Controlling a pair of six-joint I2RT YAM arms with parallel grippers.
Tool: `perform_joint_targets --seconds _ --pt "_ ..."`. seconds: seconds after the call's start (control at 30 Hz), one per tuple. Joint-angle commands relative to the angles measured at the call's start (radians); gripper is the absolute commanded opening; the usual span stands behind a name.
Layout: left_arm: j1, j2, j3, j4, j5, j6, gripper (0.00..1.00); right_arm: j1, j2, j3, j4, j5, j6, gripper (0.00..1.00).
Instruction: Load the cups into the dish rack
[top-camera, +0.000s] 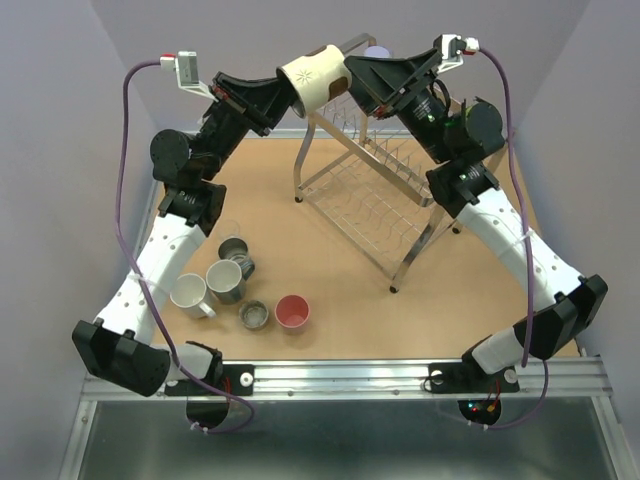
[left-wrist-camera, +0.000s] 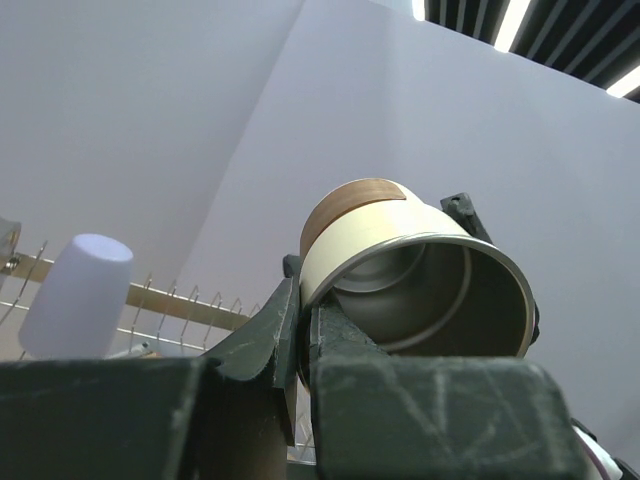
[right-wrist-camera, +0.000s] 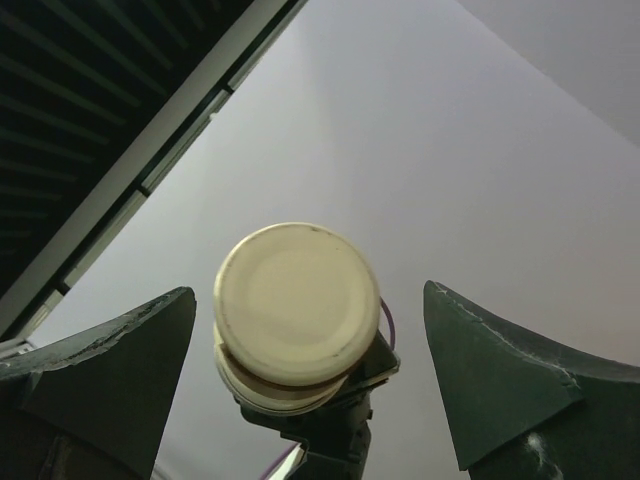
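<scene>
My left gripper (top-camera: 283, 92) is shut on the rim of the cream-and-brown cup (top-camera: 313, 76) and holds it high, lying sideways, above the far end of the chrome dish rack (top-camera: 375, 195). In the left wrist view the cup (left-wrist-camera: 400, 255) has one finger inside and one outside its wall. My right gripper (top-camera: 352, 78) is open, its fingers spread either side of the cup's base (right-wrist-camera: 295, 305) without touching. A lavender cup (left-wrist-camera: 75, 295) stands upside down on the rack's upper tier. On the table at the left lie a white handled mug (top-camera: 190, 296), a grey-teal cup (top-camera: 226, 281), two metal cups (top-camera: 237, 252) and a pink cup (top-camera: 292, 312).
The rack stands tilted across the middle right of the brown table (top-camera: 300, 240). Grey walls (top-camera: 80, 120) close in the left, far and right sides. A metal rail (top-camera: 340, 375) runs along the near edge by the arm bases.
</scene>
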Motion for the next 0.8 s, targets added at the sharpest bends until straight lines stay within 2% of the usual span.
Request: perform_joint_targets --seconds 0.0,0.43,0.77 --pt "-0.02 -0.006 0.07 0.079 -0.014 0.034 0.0 0.017 0.008 0.069 -0.023 0.0 -0.047 1.0" --pt "-0.097 0.056 0.073 0.059 -0.086 0.111 0.0 0.048 0.081 0.1 0.113 -0.007 0.045 1.0" --pt "-0.114 0.001 -0.006 0.057 -0.175 0.172 0.0 0.047 0.079 0.105 0.13 0.125 0.058 0.98"
